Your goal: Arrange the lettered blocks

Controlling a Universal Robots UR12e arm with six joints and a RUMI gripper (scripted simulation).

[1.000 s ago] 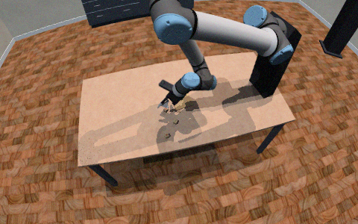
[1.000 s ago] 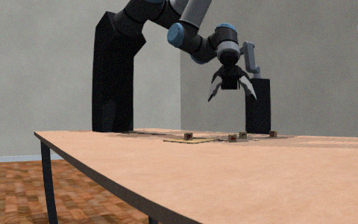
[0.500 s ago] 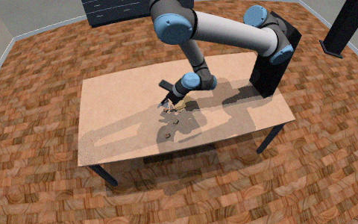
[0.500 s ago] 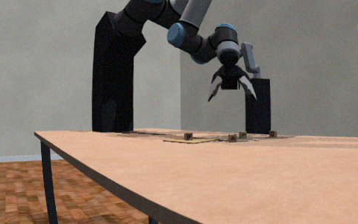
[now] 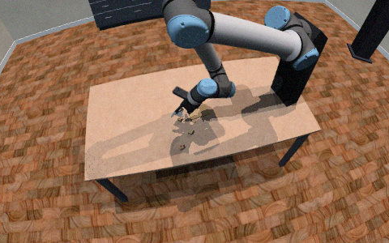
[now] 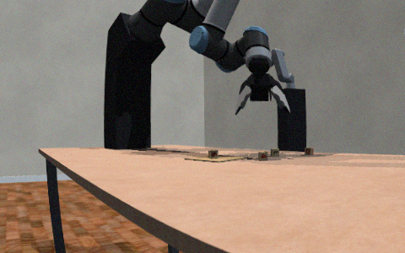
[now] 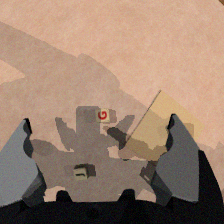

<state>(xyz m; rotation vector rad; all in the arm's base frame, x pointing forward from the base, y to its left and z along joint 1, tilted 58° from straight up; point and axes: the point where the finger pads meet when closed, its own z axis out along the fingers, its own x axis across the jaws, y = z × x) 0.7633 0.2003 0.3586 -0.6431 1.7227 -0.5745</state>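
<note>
Jaws stand fully apart with nothing between them, the gripper [image 6: 261, 100] hanging well above the worktop [image 6: 240, 198], apparently so a block can be picked from overhead. In the wrist view, a block marked with a red G [image 7: 103, 115] lies off the mat [image 7: 165, 122], just beside its left edge, with a second block [image 7: 84, 172] nearer the camera. The exterior view shows one block [image 6: 213, 153] on the mat and three to its right, so most placing appears undone.
</note>
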